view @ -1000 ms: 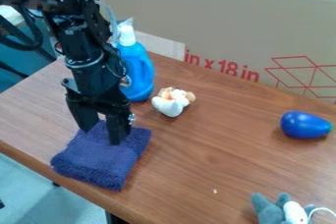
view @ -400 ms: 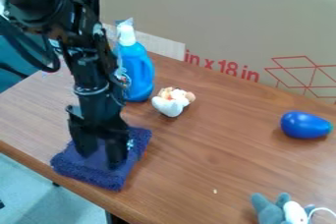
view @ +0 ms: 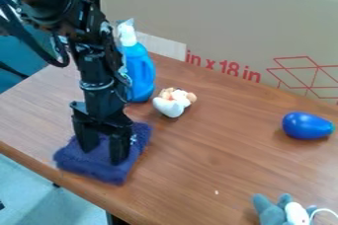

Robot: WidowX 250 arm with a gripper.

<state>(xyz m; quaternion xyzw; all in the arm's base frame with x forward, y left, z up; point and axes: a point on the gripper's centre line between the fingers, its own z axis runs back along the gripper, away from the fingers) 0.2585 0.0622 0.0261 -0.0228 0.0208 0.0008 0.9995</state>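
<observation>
Dark blue cloth, quantity one, lies folded near the edge of the wooden table [view: 198, 169], as observed from where I stand. One black gripper [view: 103, 157] points down over it; the jaws are open, spaced apart, with cloth [view: 99, 170] beneath and visible between them. Whether a fold is pinched, I cannot tell. The cloth extends beyond both jaws, towards the table edge and towards the table's middle. Remaining items, counted: one blue bottle [view: 140, 73] with a white cap, behind the gripper; one small white and orange toy [view: 172, 104], near the bottle; one glossy blue, rounded object [view: 306, 125], well apart; one grey and white plush toy [view: 274, 213], at the near edge of the view. One cardboard panel [view: 218, 26] stands behind, bearing red print and a red line figure
</observation>
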